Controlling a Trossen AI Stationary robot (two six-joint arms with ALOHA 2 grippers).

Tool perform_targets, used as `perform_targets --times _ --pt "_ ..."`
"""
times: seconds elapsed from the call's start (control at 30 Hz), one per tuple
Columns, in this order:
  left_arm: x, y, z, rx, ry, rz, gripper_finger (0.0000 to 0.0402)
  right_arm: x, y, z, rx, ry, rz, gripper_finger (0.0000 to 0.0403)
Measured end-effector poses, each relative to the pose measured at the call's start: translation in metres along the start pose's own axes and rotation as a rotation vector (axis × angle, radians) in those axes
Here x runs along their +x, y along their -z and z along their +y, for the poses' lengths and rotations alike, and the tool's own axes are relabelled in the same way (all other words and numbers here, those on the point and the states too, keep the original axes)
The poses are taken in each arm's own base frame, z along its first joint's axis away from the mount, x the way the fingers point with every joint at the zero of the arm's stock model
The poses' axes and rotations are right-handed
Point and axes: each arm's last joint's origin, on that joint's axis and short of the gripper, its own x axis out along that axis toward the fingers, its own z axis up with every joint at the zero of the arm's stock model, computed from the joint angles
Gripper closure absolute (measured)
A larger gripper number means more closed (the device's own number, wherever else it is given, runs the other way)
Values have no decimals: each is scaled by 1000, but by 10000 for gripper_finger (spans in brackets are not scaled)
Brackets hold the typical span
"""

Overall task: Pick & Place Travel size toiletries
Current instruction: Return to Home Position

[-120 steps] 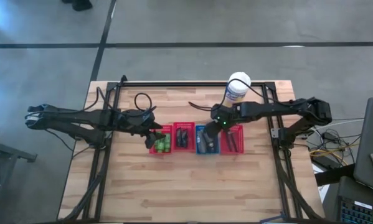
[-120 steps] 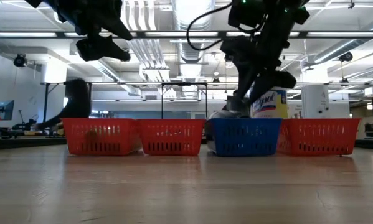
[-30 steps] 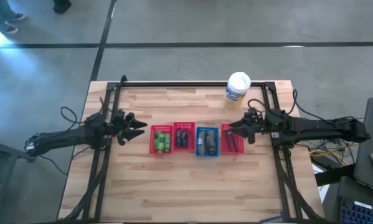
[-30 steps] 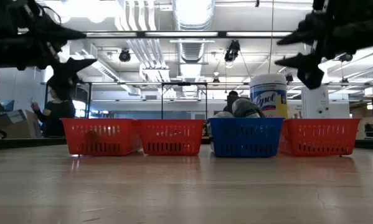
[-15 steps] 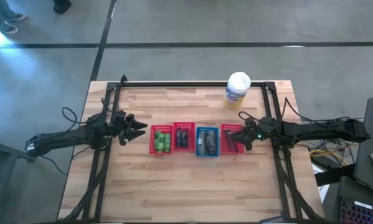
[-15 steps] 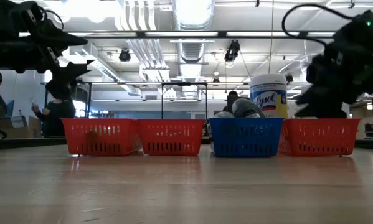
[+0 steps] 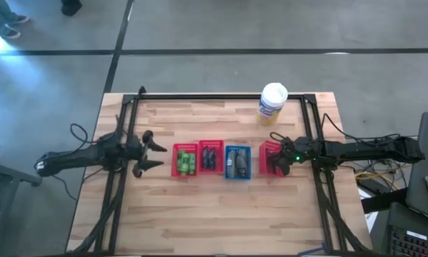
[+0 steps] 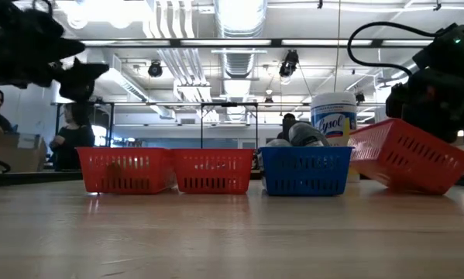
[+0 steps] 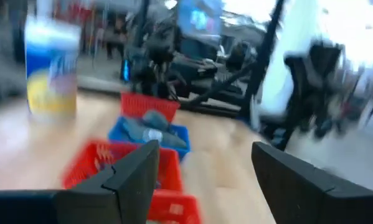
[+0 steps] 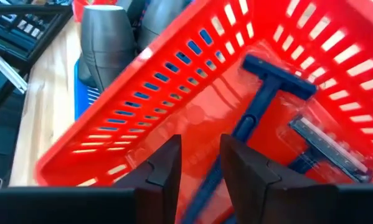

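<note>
Four small baskets stand in a row mid-table. A red basket holds bright green pieces, a second red basket dark packets, and a blue basket grey tubes. The rightmost red basket holds blue razors in clear packets. My right gripper is at this basket's right side, shut on it. The basket is tipped. My left gripper hangs open above the table, left of the green-piece basket, touching nothing. My right gripper comes level from the table's right and is shut on the rightmost red basket at its right-hand side. Red mesh shows between the near-closed fingers; the picture's lower edge cuts off the contact place. The basket is tilted, left end raised, right lower edge on the table.
A large white canister with a yellow-blue label stands behind the baskets, near the far edge. A black frame runs around the work area. Bare wood lies on the near side of the row. People show in the room beyond.
My right gripper has moved down and toward the table's right onto the rightmost red basket and shut on it. The basket has tipped, its left end rising while its right lower edge stays down. My left gripper's fingers are as far apart as before.
</note>
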Motion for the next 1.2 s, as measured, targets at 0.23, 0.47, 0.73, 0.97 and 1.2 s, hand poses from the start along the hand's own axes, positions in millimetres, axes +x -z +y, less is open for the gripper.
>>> perform_targets --times 0.23,0.47,0.73,0.97,1.2 --pt "1 4 -2 381 -123 27 140 0 0 0 1 4 2 315" --pt "1 4 -4 306 -103 17 140 0 0 0 1 4 2 337" --pt "2 4 -4 268 -101 11 140 0 0 0 1 4 2 354" --pt "2 3 -4 266 -101 4 140 0 0 0 1 4 2 348" --pt "2 3 -4 266 -102 8 140 0 0 0 1 4 2 327"
